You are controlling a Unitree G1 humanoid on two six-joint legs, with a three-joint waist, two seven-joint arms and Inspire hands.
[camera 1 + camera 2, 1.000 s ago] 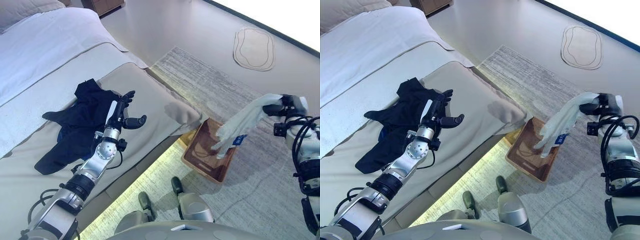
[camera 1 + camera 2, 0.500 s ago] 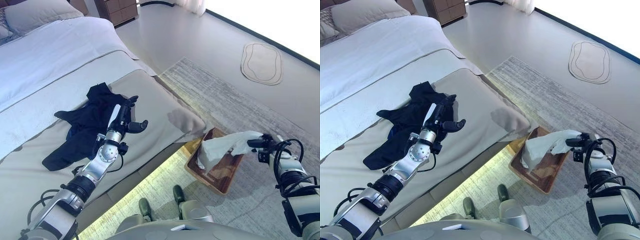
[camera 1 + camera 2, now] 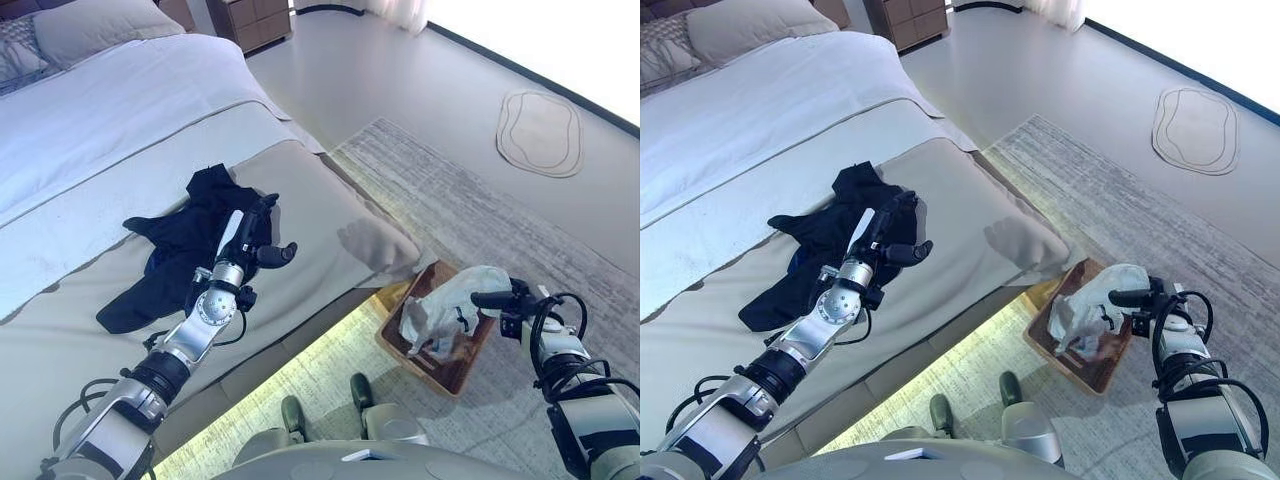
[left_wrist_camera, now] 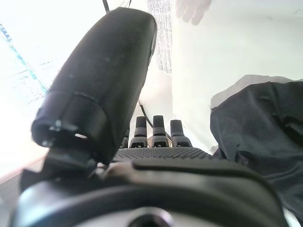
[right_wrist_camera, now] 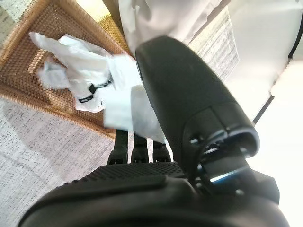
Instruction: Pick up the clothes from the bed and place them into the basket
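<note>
The right hand (image 3: 1137, 297) has lowered the white garment (image 3: 440, 310) from above into the basket (image 3: 458, 368); its fingers are opening to release the cloth's top. The left hand (image 3: 250, 236), fingers relaxed, hovers above the dark clothes (image 3: 175, 255) left on the bed (image 3: 100, 120), next to collect.

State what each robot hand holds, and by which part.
Right robot hand is letting go of the white garment at its upper end, over the basket. Left robot hand holds nothing; it hovers open above the dark clothes.

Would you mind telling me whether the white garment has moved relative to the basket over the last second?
Yes. The white garment came down from hanging above the basket; its lower part now lies inside, being released by the right hand.
</note>
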